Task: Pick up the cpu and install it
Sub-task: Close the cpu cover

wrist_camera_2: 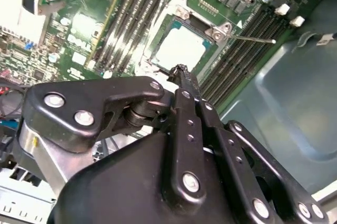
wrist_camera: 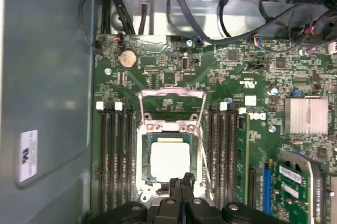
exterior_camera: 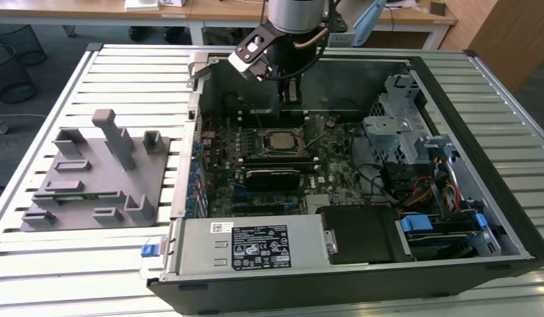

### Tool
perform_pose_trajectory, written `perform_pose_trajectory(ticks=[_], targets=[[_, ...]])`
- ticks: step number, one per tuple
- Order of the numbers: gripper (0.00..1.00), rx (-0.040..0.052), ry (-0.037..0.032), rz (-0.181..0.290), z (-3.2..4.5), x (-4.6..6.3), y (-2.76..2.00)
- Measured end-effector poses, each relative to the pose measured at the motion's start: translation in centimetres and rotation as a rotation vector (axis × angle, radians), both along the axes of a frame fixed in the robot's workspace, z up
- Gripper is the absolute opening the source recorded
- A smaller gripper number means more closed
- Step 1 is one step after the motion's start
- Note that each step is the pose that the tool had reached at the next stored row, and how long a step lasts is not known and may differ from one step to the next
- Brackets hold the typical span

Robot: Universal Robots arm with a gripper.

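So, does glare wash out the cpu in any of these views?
In both wrist views the cpu reads as a washed-out white patch under glare; in the exterior view it looks plain grey, sitting in the dimmer interior of the computer case.

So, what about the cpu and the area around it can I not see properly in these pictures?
1. Whether the cpu sits fully down in its socket: in the first wrist view the gripper covers one edge of it.
2. Second wrist view: the gripper's body hides much of the motherboard.
3. Exterior view: the arm is cut off by the top edge.
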State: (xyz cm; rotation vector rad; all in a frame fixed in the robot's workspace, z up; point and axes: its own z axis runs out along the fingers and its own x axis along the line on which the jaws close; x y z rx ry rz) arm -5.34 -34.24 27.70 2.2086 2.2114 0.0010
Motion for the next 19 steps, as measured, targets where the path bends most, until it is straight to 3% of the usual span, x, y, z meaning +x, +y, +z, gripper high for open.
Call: perform_pose_trajectory(ticks=[4, 13, 19], targets=[[0.11, 0.0001, 0.0008, 0.000, -0.01, 0.4, -0.25], [0.11, 0.0000, 0.0022, 0.000, -0.03, 3.5, -0.26], [0.11, 0.0001, 0.0030, 0.000, -0.12, 4.7, -0.25]])
